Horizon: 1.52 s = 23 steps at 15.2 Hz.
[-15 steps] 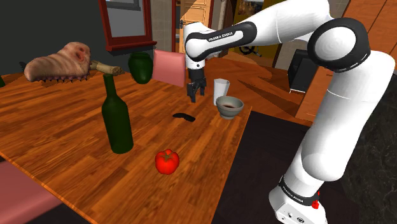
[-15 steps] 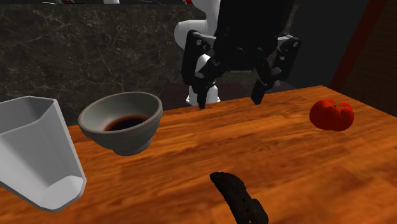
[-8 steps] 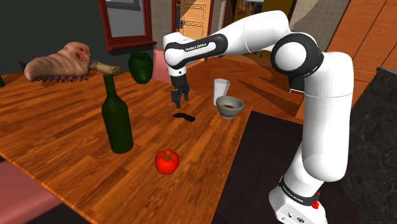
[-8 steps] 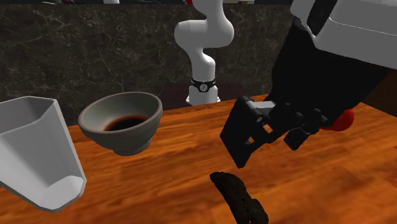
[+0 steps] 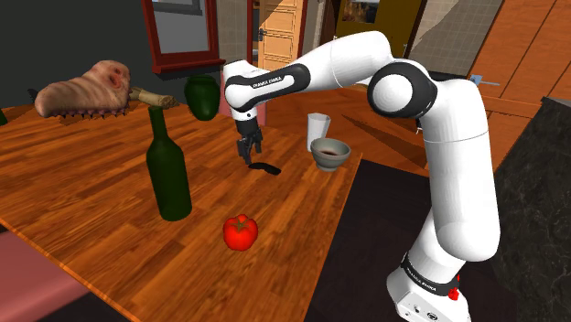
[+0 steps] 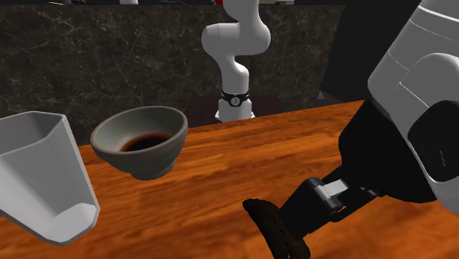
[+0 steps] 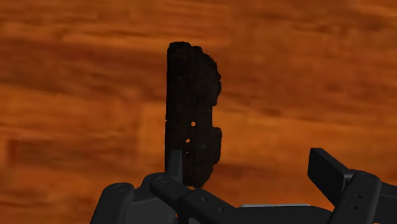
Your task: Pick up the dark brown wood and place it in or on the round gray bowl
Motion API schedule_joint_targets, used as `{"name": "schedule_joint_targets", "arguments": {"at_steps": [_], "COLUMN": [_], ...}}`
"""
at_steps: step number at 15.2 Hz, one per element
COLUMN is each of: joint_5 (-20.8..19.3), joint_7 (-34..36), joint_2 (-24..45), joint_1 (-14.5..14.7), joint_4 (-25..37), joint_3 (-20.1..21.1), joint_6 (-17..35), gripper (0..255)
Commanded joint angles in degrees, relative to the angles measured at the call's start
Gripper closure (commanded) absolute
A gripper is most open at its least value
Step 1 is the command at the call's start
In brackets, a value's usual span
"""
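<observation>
Wrist view: you are holding the gripper [image 7: 248, 170], fingers standing apart, just over the dark wood [image 7: 192, 114] lying on the table [image 7: 76, 95].

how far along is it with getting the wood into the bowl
Early stage. Done: the gripper is low, right by the dark wood piece. In hand: lining up the grasp; the fingers stand open, nothing is gripped and the wood lies flat on the table. Left: close on it, lift, carry it to the gray bowl and release.
</observation>
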Motion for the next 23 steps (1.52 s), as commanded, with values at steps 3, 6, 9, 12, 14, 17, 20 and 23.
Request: {"name": "schedule_joint_targets", "arguments": {"at_steps": [3,6,9,12,14,17,20,23], "joint_5": [-0.1,-0.1,-0.1,-0.1,-0.1,-0.1,-0.1,3.4], "joint_7": [0.0,0.0,0.0,0.0,0.0,0.0,0.0,-4.3], "joint_2": [0.1,0.1,0.1,0.1,0.1,0.1,0.1,-6.8], "joint_1": [-0.1,-0.1,-0.1,-0.1,-0.1,-0.1,-0.1,-3.9], "joint_4": [-2.4,-2.4,-2.4,-2.4,-2.4,-2.4,-2.4,-13.8], "joint_3": [0.0,0.0,0.0,0.0,0.0,0.0,0.0,0.1], "joint_6": [2.5,2.5,2.5,2.5,2.5,2.5,2.5,14.0], "gripper": [0,0,0,255,255,255,255,0]}}
